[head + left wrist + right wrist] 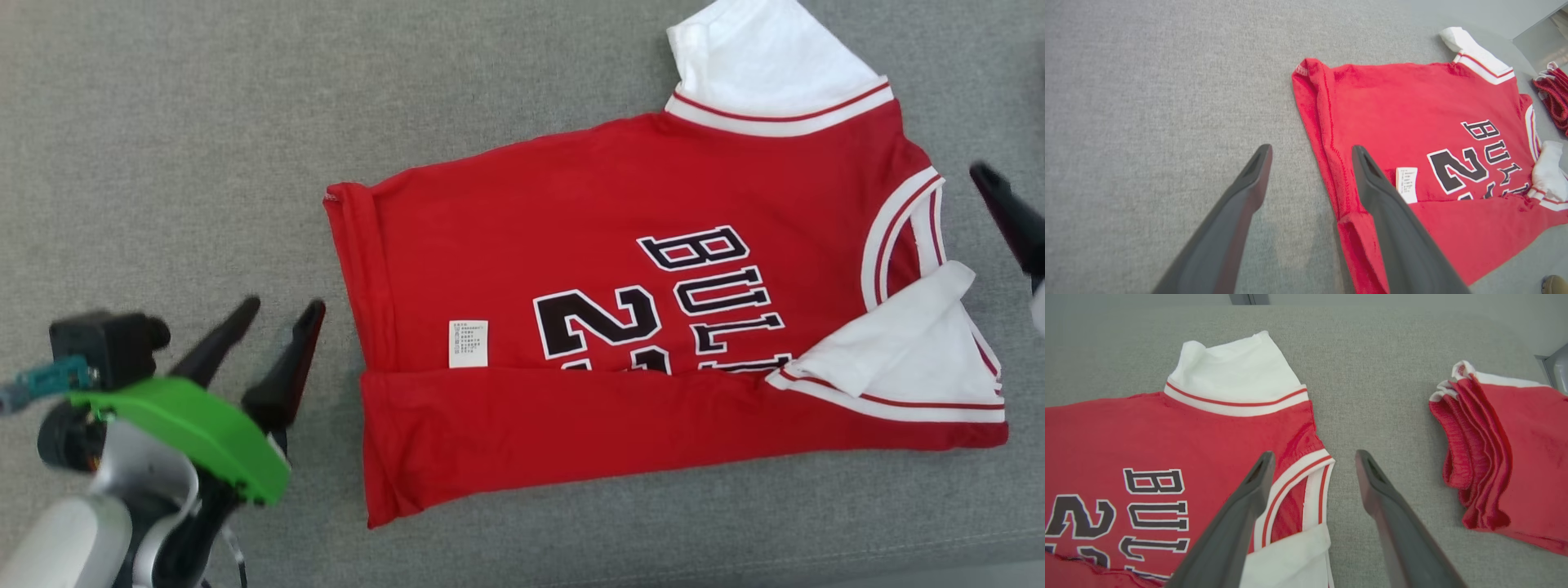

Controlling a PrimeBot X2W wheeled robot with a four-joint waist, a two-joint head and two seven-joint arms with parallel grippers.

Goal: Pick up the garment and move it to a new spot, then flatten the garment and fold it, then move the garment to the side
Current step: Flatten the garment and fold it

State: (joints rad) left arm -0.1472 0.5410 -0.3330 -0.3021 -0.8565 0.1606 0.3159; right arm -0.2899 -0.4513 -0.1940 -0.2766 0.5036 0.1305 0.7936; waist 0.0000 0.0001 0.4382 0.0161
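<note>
Jersey: a red jersey (571,212) lies flat, print side up, in the middle and right of the worktop in the head view.
Long axis: it runs left to right across the head view, rising a little toward the right.
Which way it points: the hem (347,269) is at the left end and the white-trimmed neck at the right end.
Fold: the near long edge is turned up over the front and covers the bottom of the black number (596,318).
Sleeves: one white sleeve (759,57) sticks out at the far right corner. The other sleeve (890,343) is folded in over the near right corner.
Tag: a white care tag (468,344) sits just above the fold, near the hem.
Surface: the worktop (163,122) is covered in plain grey cloth.
Other clothes: a pile of folded red clothes (1506,449) lies beyond the neck end, apart from the jersey.
Room: a paler grey strip runs past the worktop's far edge in the right wrist view.
Left gripper: the left gripper (282,310) is just beside the hem, with its jaws spread wide and nothing between them.
Right gripper: the right gripper (1314,457) is at the neck end, jaws spread wide and empty. One finger is over the neck trim, the other over bare cloth. Neither gripper touches anything.
</note>
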